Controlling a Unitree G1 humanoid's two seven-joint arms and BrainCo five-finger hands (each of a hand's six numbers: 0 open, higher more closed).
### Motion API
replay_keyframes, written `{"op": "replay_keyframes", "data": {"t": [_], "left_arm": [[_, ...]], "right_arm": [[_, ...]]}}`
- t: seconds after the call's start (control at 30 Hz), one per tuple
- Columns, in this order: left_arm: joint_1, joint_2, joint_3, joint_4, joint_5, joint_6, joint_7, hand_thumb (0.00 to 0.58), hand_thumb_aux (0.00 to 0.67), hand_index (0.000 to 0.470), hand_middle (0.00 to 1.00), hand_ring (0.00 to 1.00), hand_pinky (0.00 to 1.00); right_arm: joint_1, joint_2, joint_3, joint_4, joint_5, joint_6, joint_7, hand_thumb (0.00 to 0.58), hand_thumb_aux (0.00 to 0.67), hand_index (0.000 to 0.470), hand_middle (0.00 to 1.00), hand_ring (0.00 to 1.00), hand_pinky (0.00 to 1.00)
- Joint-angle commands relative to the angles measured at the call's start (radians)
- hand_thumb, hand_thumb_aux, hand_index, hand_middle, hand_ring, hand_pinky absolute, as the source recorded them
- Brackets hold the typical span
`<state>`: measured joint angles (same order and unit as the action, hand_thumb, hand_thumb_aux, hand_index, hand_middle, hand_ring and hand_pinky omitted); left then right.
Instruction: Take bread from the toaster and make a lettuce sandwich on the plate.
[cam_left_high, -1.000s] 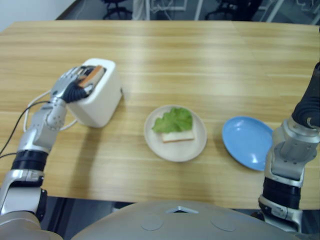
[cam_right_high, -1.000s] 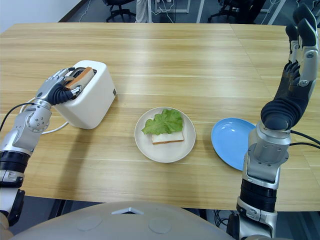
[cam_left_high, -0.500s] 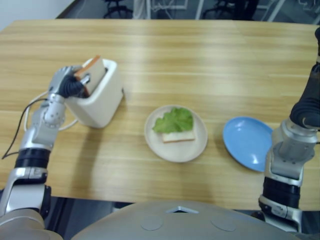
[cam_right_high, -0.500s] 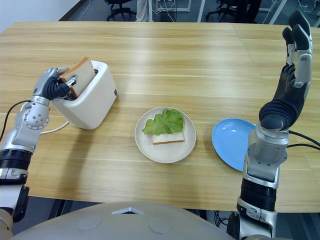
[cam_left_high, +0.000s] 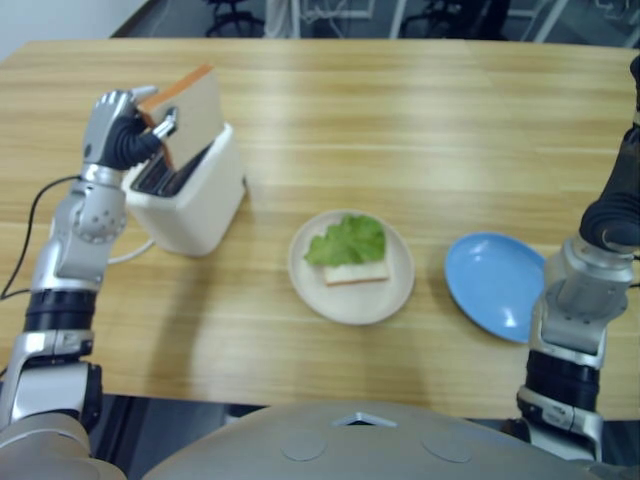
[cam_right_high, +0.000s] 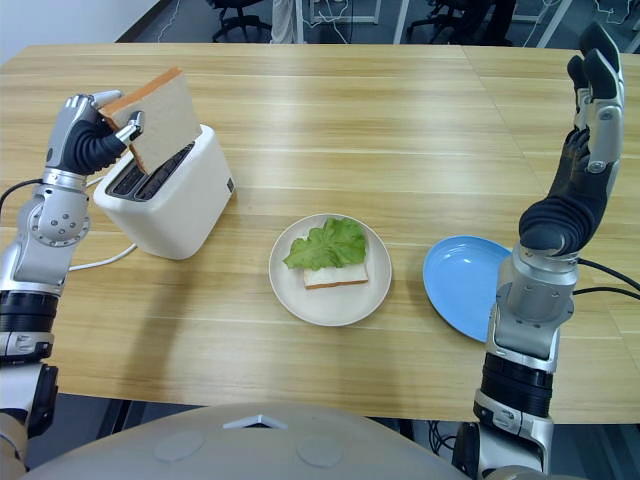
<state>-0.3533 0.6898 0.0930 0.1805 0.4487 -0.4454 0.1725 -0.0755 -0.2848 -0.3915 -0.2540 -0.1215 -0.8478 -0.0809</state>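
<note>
Two bread slices in play: the held slice (cam_right_high: 165, 115) is clamped in the left hand (cam_right_high: 85, 140), tilted over the one toaster (cam_right_high: 185, 215) at far left, its low corner at the slots. The lower slice (cam_right_high: 335, 275) lies on the cream plate (cam_right_high: 290, 290) mid-bench, mostly hidden under one lettuce leaf (cam_right_high: 325, 243). One blue plate (cam_right_high: 465, 285) sits right, close to the near edge. Above it the right hand (cam_right_high: 590, 110) is raised, fingers straight, holding nothing. Wide bare bench (cam_right_high: 350, 130) lies beyond.

Office, wheeled desk chairs (cam_right_high: 236, 16) behind long wooden table (cam_right_high: 400, 110)
</note>
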Motion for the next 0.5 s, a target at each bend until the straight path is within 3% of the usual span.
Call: {"op": "replay_keyframes", "data": {"t": [0.03, 0.23, 0.5], "left_arm": [[-0.031, -0.001, -0.027, -0.05, 0.034, -0.033, -0.015, 0.58, 0.67, 0.46, 1.0, 1.0, 1.0], [-0.085, -0.021, -0.118, -0.022, 0.095, -0.117, -0.032, 0.58, 0.67, 0.46, 1.0, 1.0, 1.0], [-0.223, -0.102, -0.296, 0.178, 0.251, -0.259, 0.042, 0.58, 0.67, 0.46, 1.0, 1.0, 1.0]], "right_arm": [[-0.012, -0.001, -0.003, 0.012, -0.007, -0.008, -0.002, 0.0, 0.0, 0.0, 0.0, 0.0, 0.0], [-0.032, -0.003, 0.014, 0.047, -0.01, -0.011, 0.003, 0.0, 0.0, 0.0, 0.0, 0.0, 0.0], [-0.059, -0.01, 0.045, 0.096, -0.031, -0.007, 0.017, 0.0, 0.0, 0.0, 0.0, 0.0, 0.0]]}}
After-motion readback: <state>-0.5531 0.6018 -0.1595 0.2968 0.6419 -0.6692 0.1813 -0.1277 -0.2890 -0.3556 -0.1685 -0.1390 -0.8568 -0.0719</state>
